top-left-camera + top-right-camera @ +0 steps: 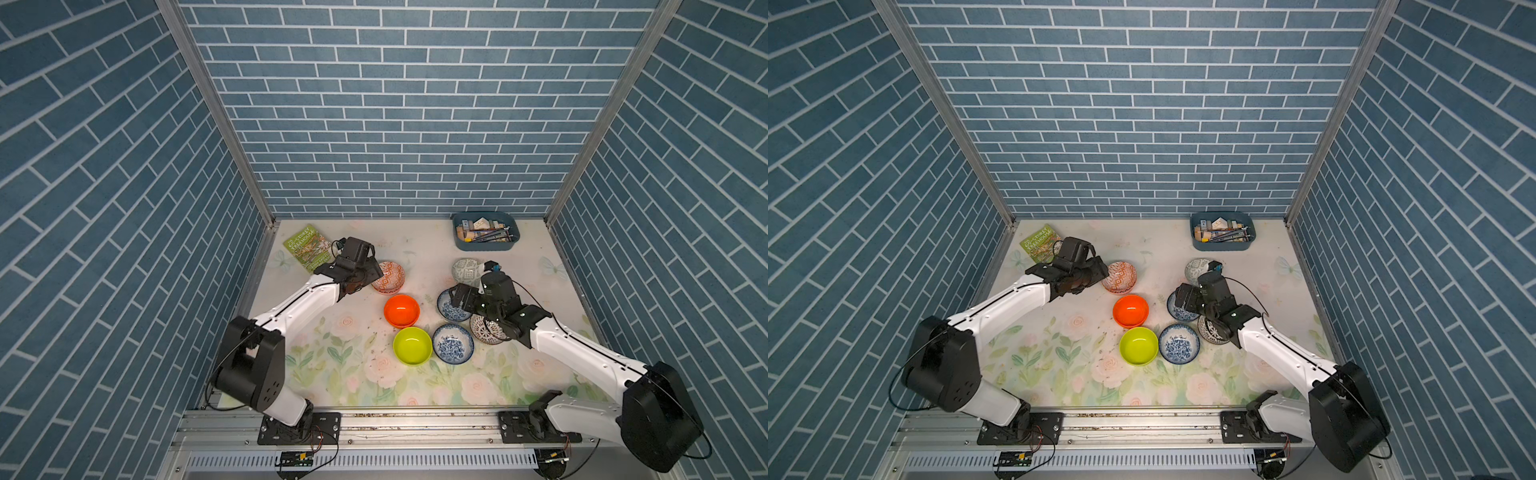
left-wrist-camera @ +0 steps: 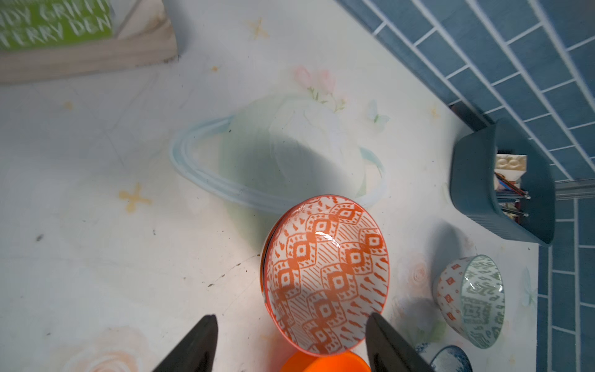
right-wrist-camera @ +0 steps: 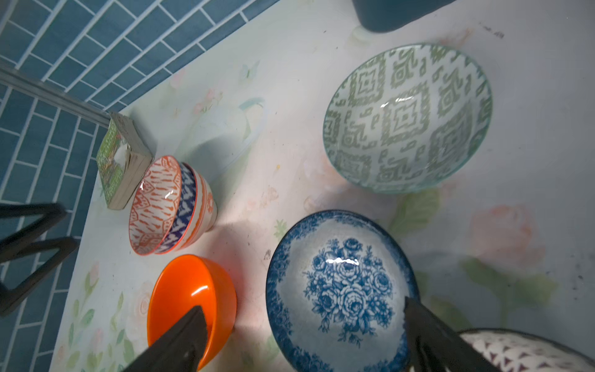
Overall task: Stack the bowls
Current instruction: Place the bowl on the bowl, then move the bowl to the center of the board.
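Bowl pair (image 3: pixel 167 206), round, glossy, nested.

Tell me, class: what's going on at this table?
A robot is stacking bowls. The left gripper is open at a nested orange-patterned pair; the right gripper is open over a blue floral bowl. The orange bowl, lime bowl and grey-green bowl sit loose.

Glossy glazed orange-patterned bowl (image 2: pixel 325 273); glossy smooth orange bowl (image 3: pixel 190 302); paper book (image 1: pixel 308 248).
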Robot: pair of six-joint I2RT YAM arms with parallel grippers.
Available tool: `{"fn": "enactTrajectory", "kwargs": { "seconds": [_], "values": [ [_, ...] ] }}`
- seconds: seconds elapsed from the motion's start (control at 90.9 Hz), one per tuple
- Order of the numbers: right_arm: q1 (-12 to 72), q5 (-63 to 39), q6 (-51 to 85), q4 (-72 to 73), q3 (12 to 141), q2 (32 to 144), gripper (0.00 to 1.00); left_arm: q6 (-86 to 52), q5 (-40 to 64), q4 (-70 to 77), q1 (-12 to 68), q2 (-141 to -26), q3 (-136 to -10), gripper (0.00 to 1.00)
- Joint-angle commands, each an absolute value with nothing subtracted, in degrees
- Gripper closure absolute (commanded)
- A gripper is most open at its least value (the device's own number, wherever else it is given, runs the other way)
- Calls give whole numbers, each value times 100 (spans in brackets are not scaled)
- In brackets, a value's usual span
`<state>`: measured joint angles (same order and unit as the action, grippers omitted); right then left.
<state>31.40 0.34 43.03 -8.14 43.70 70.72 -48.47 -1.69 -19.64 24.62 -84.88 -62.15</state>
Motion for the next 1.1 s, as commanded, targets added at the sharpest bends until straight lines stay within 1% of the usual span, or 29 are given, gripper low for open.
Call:
{"fn": "enactTrajectory", "kwargs": {
  "seconds": [0.0, 0.055, 0.121, 0.143, 0.209, 0.308, 0.44, 0.484, 0.627, 0.836, 0.946, 1.089],
  "values": [
    [2886, -627, 3954, -2082, 4888, 7468, 7, -4801, -374, -1982, 2465, -7875, -5694, 15],
    [2816, -797, 3645, -2294, 5098, 7669, 19, -4823, -359, -1829, 2464, -7537, -5288, 10],
    [2767, -833, 3419, -2593, 5315, 7885, 22, -4828, -313, -1546, 2465, -7123, -4817, 1],
    [2755, -806, 3384, -2678, 5372, 7935, 22, -4839, -322, -1468, 2464, -6988, -4656, 0],
    [2717, -727, 3247, -2853, 5504, 8069, 23, -4821, -317, -1259, 2467, -6682, -4260, 0],
    [2665, -608, 3067, -3025, 5686, 8334, 29, -4789, -301, -962, 2469, -6332, -3778, 0],
    [2615, -234, 2821, -3263, 6009, 8692, 38, -4827, -98, -445, 2465, -6200, -3311, 0],
    [2576, -144, 2762, -3308, 6071, 8779, 39, -4856, -57, -295, 2466, -6175, -3233, 0],
    [2437, -117, 2646, -3235, 6092, 8902, 40, -4798, -105, -209, 2469, -6207, -3236, 0],
    [2381, -256, 2489, -3069, 6062, 9101, 48, -4791, -43, -210, 2468, -6546, -3426, 0],
    [2382, -393, 2439, -2951, 6015, 9170, 54, -4893, 11, 85, 2461, -6606, -3350, 0],
    [2381, -620, 2437, -2825, 5949, 9246, 60, -4914, -6, 130, 2463, -6801, -3383, 0]
  ]
}}
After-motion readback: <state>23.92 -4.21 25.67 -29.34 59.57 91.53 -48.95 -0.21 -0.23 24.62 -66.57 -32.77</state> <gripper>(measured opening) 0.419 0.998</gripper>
